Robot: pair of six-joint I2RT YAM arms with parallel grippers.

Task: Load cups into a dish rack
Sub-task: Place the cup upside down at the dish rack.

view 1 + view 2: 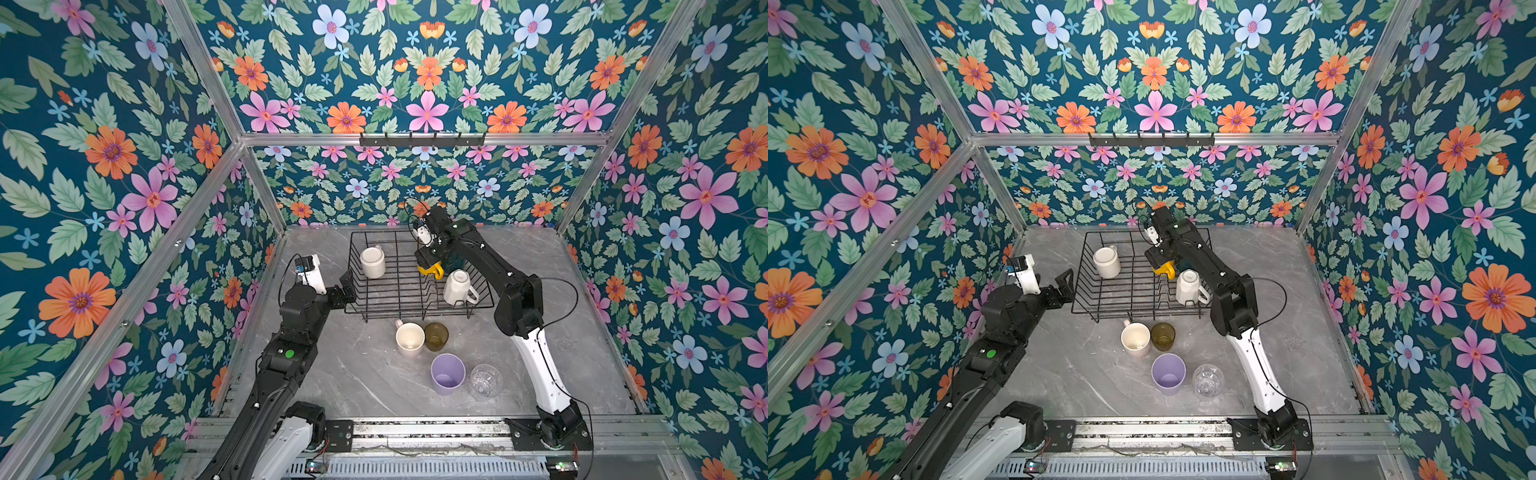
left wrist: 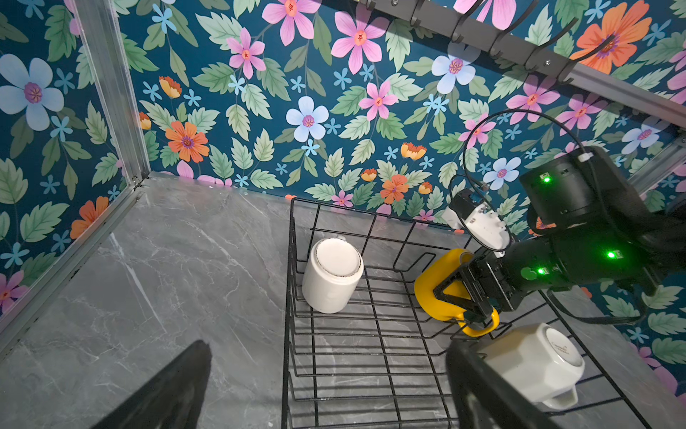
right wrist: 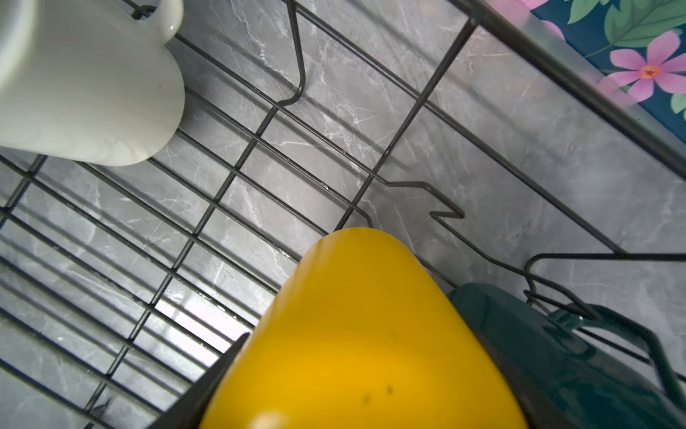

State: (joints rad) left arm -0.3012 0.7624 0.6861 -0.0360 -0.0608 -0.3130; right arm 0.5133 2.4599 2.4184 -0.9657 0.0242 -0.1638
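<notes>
- Far left: left claw (image 1: 348,287) spread wide and empty, parked just beside the left wall of the rack (image 1: 399,291). Best left there, out of the way.
- Left part of the rack: white mug (image 1: 372,262), upside down, well apart from the work.
- Middle of the rack: right claw (image 1: 429,262) clamped around the yellow mug (image 2: 438,293), which is tilted with its handle toward the front (contact with the wires cannot be told).
- To finish well: tip fully mouth-down, lower until the rim sits on the wires, let go only once steady, then lift straight up.
- Just right of it: dark green mug (image 3: 557,364), very close, and an upturned faceted white mug (image 1: 456,286) nearer the front. Little room, so no sideways swing.
- In front of the rack, on the grey marble-look table (image 1: 353,382): cream mug (image 1: 409,338) with the olive glass (image 1: 436,336) just beside it, then the lilac tumbler (image 1: 447,373) and the clear glass (image 1: 485,380). All upright, none loaded yet.
- Around: floral wallpaper (image 1: 428,112) on every wall, an aluminium frame (image 1: 210,83) and a dark hook rail (image 1: 422,141) along the back.
</notes>
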